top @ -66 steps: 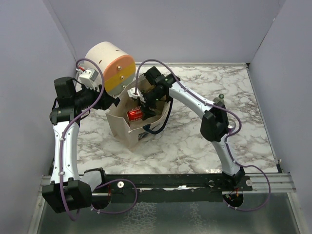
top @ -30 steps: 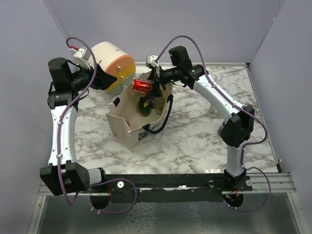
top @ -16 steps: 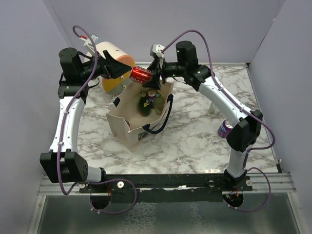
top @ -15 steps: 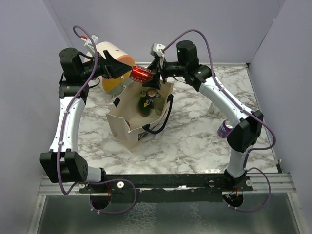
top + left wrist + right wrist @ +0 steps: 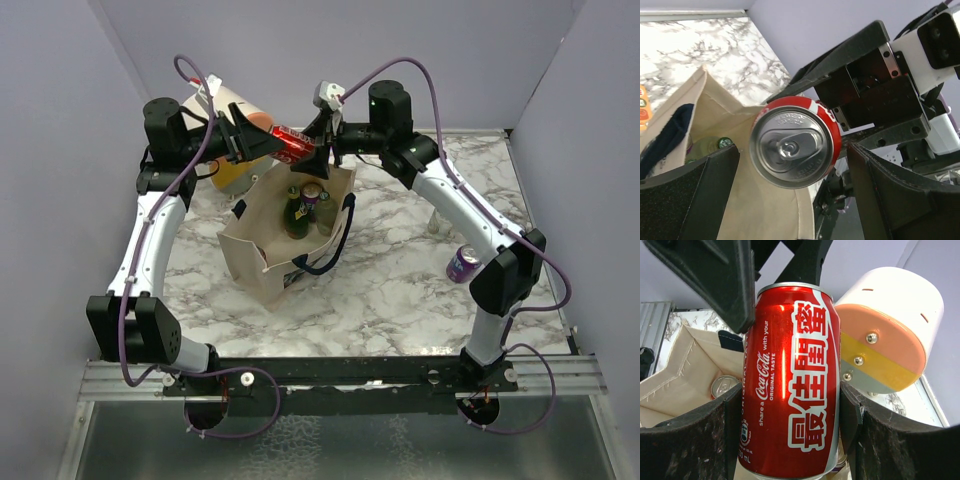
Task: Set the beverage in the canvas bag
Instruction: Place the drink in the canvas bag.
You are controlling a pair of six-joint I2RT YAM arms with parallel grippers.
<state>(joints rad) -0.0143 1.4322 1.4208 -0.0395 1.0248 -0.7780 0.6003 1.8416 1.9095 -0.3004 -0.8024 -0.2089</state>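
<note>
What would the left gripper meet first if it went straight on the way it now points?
Most likely the lid end of the red can, which the right gripper holds facing the left gripper; the depth is unclear.

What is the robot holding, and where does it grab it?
A red soda can, pinched on its sides by the right gripper. The left gripper is open, holding nothing.

**Can above open bag**

The red cola can (image 5: 290, 147) lies on its side in the air, above the far side of the canvas bag (image 5: 250, 262). The beige bag stands upright, mouth open, navy handles slack.
</note>
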